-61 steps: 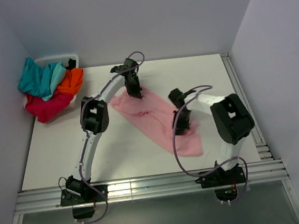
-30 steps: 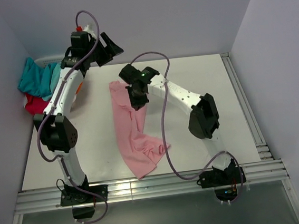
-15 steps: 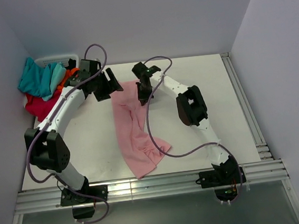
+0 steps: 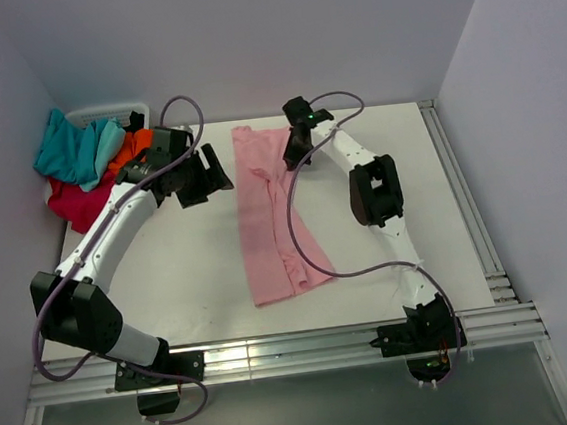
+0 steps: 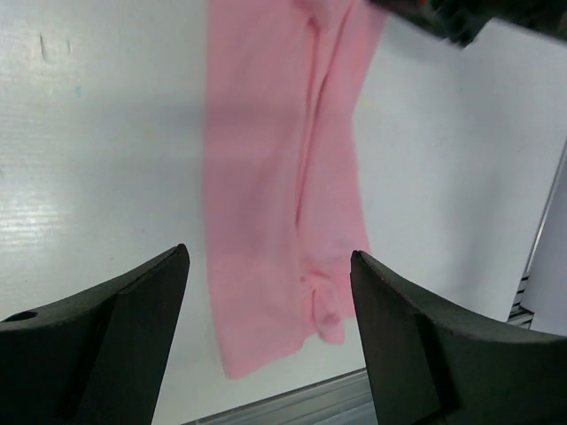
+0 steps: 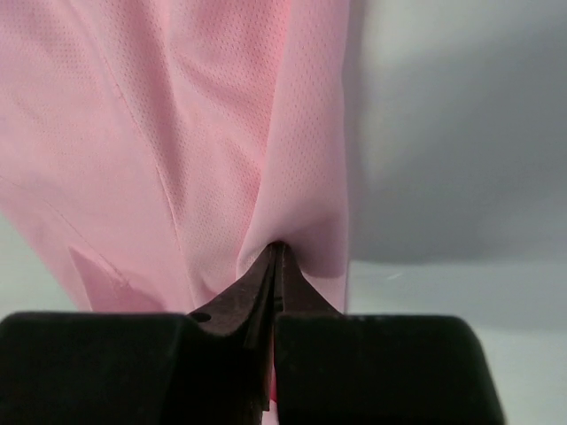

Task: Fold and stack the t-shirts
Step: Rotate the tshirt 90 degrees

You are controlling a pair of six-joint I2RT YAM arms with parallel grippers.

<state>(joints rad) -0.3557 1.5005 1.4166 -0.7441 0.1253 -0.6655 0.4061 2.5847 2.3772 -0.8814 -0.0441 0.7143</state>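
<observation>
Four t-shirts are in view. One, the pink t-shirt (image 4: 269,214), lies as a long, loosely creased strip down the middle of the white bench (image 4: 169,274), running from the far edge toward the near edge. The right fingers (image 6: 275,261) are pressed together, pinching a fold of pink cloth at the strip's far right corner. The left fingers (image 5: 164,279) are spread wide and hold nothing, raised above the bench left of the strip. A teal t-shirt (image 4: 68,148), an orange t-shirt (image 4: 135,152) and a crimson t-shirt (image 4: 87,202) are heaped in a white basket (image 4: 103,113) at the far left corner.
</observation>
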